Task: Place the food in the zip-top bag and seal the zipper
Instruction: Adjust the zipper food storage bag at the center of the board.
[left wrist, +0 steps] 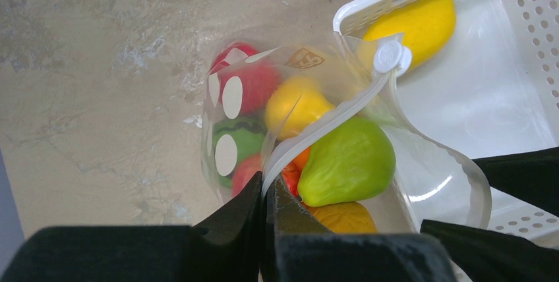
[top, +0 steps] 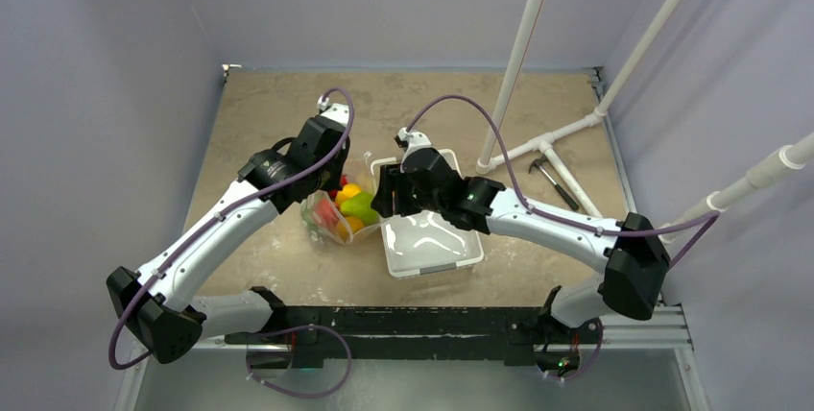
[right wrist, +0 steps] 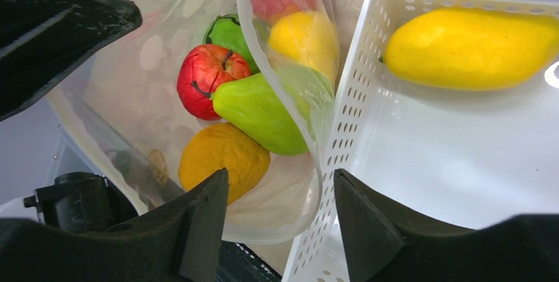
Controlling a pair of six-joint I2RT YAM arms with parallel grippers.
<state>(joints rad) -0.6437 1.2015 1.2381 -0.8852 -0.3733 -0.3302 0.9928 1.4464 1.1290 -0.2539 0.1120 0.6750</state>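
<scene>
The left end effector (left wrist: pixel 266 206) is clamped shut on the thin clear zipper strip (left wrist: pixel 329 120) of the clear, pale-dotted plastic zip-top bag (left wrist: pixel 221 107), pinching one side of its mouth. The right end effector (right wrist: pixel 280 186) has its jaws apart and grips nothing. The bag's open rim and the wall of the white perforated plastic tray (right wrist: pixel 369 97) lie between them. Most of the small glossy toy fruits (right wrist: pixel 260 114), green, red, yellow and orange, sit inside the bag, which lies on the mottled beige table (left wrist: pixel 99 64) just left of the tray. One long yellow toy fruit (right wrist: pixel 471 48) lies in the tray.
</scene>
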